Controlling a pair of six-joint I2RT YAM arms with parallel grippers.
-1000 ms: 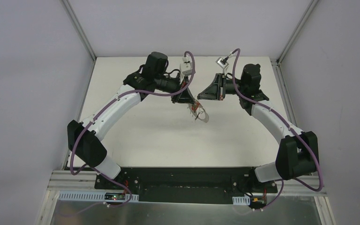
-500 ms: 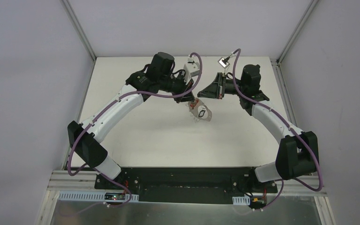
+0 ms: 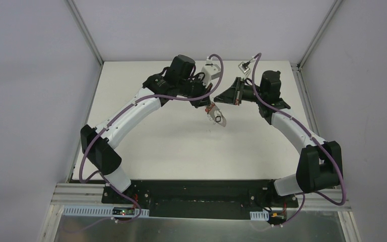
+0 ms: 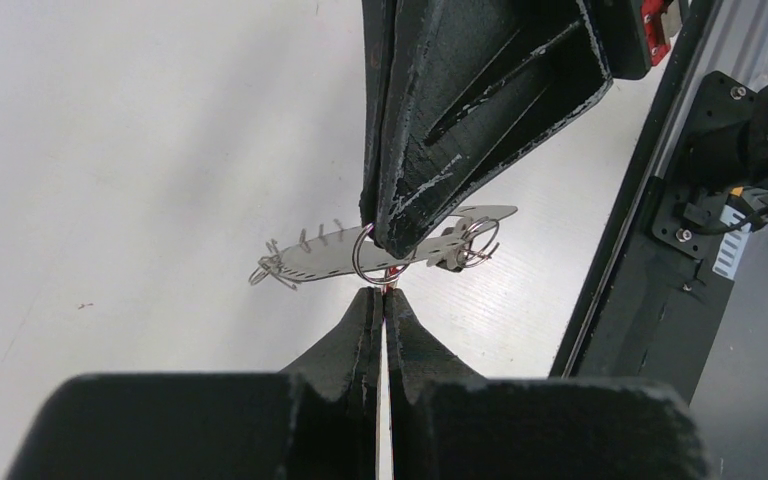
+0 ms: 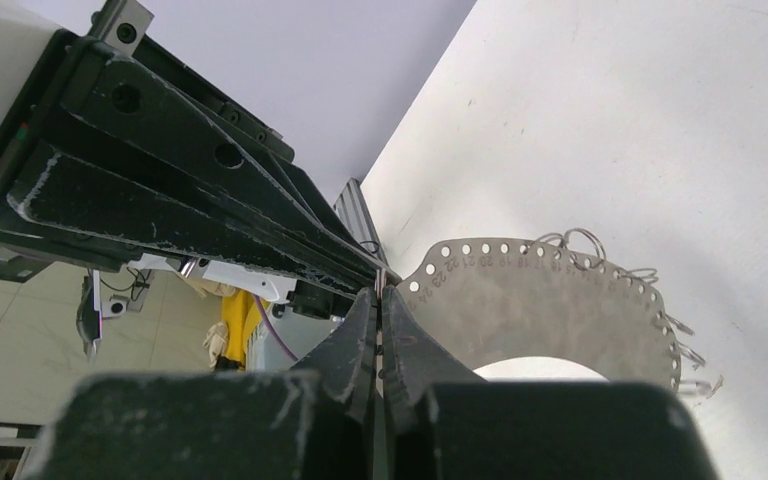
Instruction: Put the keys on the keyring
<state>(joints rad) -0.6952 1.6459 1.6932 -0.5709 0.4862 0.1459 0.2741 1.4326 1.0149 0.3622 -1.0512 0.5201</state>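
The keyring (image 3: 218, 119) is a thin grey band with numbered holes (image 5: 550, 300) and several wire loops along its edge. It hangs above the table between the two fingertips. My right gripper (image 5: 380, 291) is shut on a wire ring at the band's edge. In the left wrist view it comes down from above (image 4: 390, 243) onto the edge-on band (image 4: 310, 262). My left gripper (image 4: 380, 294) is shut just under the band, and a bit of the red key (image 4: 392, 284) shows at its tips. A small dark piece (image 4: 453, 257) hangs by a wire ring at the band's right end.
The white table (image 3: 156, 136) is walled by pale panels with aluminium posts at the back corners (image 3: 100, 61). A black base rail (image 4: 660, 230) with the arm mounts runs along the near edge. Purple cables (image 3: 216, 65) loop over both wrists.
My left arm has swung right and towards the back, while its tips stay beside the right gripper's. The keyring has turned and looks narrower from above. The right gripper has barely moved.
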